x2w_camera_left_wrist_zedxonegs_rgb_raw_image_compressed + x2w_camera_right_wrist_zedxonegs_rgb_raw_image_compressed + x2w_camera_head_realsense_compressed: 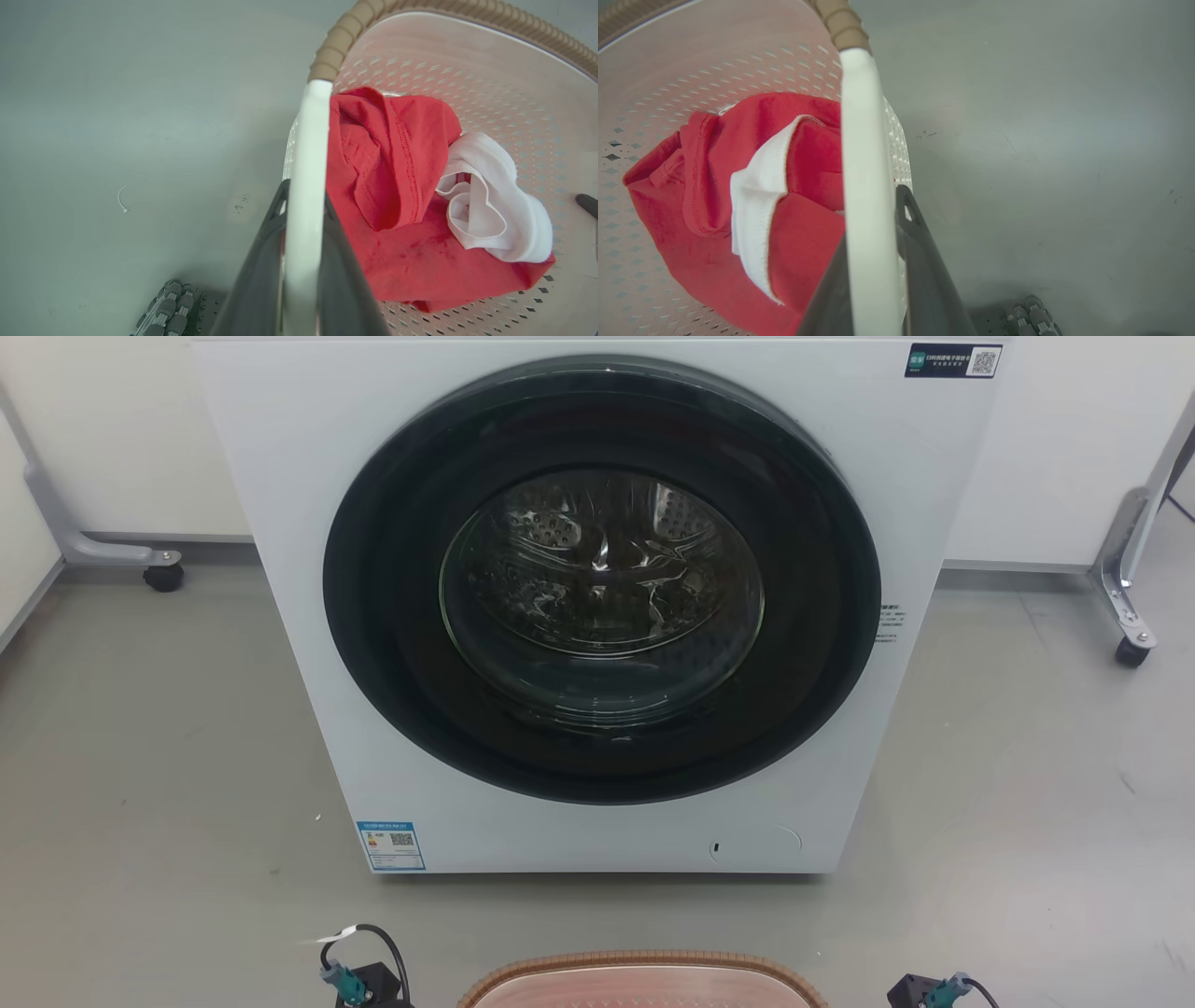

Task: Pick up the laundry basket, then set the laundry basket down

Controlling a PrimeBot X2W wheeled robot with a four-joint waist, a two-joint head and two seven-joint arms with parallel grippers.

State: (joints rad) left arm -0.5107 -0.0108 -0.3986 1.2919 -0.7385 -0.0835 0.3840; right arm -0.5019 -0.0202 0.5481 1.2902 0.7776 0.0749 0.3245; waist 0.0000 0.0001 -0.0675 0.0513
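Grey floor (140,756) ran back to a white wall (121,429). On it stood a white washing machine (308,569), its dark round door (602,579) shut, with a castered frame leg (163,574) off to its side. The laundry basket (644,980) showed its brown rim at the head view's bottom edge, in front of the machine. The wrist views looked inside it, where a red garment (397,186) lay under a white garment (490,210). The left gripper (306,198) was clamped on one white handle (306,140), the right gripper (873,219) on the other handle (861,140). I could not tell whether the basket touched the floor.
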